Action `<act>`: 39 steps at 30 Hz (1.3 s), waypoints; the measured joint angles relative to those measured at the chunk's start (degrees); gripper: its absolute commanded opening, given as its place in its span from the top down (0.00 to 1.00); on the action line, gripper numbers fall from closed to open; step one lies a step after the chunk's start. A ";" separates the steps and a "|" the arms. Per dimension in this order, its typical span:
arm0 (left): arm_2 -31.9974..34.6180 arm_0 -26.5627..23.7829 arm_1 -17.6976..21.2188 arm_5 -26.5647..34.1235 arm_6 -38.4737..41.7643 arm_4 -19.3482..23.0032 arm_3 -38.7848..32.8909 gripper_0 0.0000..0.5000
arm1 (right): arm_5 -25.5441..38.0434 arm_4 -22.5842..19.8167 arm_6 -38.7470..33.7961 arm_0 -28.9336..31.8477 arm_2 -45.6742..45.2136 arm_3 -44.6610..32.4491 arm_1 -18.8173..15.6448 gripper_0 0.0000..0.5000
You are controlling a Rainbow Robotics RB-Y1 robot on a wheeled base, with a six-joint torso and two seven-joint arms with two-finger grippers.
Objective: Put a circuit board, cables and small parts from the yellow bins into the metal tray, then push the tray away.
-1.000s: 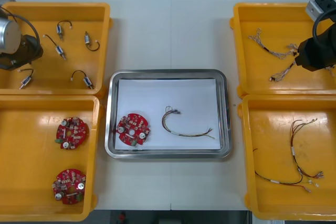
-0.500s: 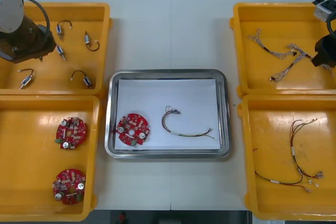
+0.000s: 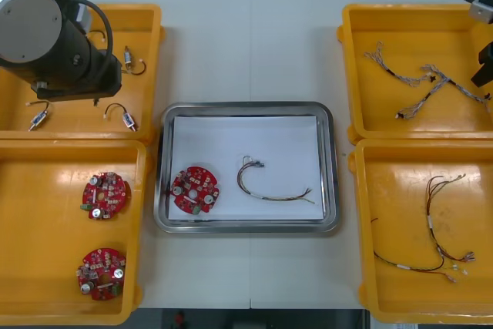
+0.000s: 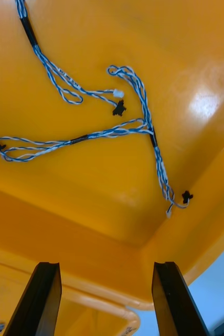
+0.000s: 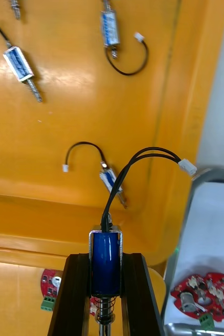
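Left gripper (image 5: pixel 105 273): clamped on a small metal part (image 5: pixel 106 254), held lengthwise between its fingers, over the far-left yellow bin (image 3: pixel 77 122) | Metal tray (image 3: pixel 246 108): mid-bench, lying toward the bench's right and near edges from that gripper | Right gripper (image 4: pixel 105 296): open, empty, over the far-right yellow bin (image 4: pixel 117 173)

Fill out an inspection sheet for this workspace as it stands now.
Surface: light table with the metal tray at its middle.
Job's things: a circuit board and a cable lie in the tray; two more boards in the near left bin.
Clutter: nothing seen.
Grippers: left gripper shut on a small metal part above the far left bin; right gripper open at the far right bin.
Cables: blue and white cables in the far right bin; red and yellow cables in the near right bin.
Surroundings: nothing seen.
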 measured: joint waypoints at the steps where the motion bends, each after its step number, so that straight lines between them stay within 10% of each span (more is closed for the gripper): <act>1: -0.61 0.00 -0.05 0.10 0.00 0.42 -0.77 1.00 | -1.08 0.01 0.96 -0.76 0.00 1.81 0.00 0.00; 15: -11.11 -0.23 -4.01 -3.79 1.35 0.92 -2.64 1.00 | -15.69 2.01 12.18 -10.57 -0.01 25.01 -0.03 0.00; 39: -24.31 -1.48 -7.05 -19.49 4.41 -3.30 10.54 1.00 | -33.77 -0.25 14.45 -11.76 0.50 40.79 0.02 0.00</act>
